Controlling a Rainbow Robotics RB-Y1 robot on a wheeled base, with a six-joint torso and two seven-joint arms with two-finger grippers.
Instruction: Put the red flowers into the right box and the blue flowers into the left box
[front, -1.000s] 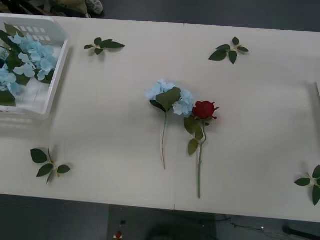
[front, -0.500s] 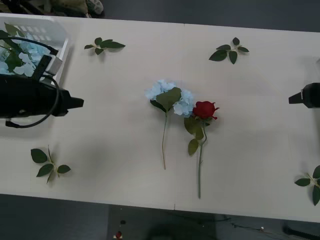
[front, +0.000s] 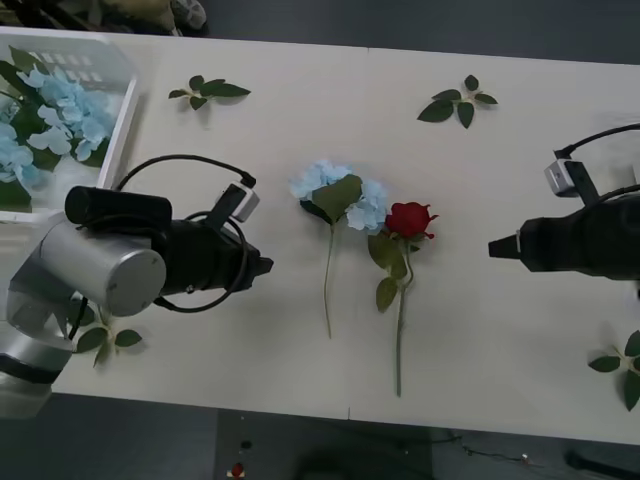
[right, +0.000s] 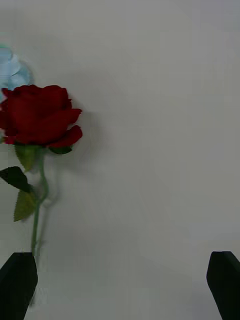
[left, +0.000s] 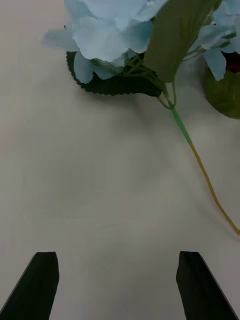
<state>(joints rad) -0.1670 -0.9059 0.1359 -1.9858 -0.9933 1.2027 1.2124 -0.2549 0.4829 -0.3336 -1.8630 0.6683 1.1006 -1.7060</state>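
With jaws apart, the left gripper (front: 268, 268) and right gripper (front: 492, 248) are risking snagging the touching blue hydrangea (front: 338, 194) and red rose (front: 408, 219) together.

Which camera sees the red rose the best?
The right wrist view: the red rose looks big there, bloom, leaves and upper stem clear. The front view shows the whole rose lying on the table, small, between the two arms. The left wrist view catches just a dark red sliver behind the blue flower.
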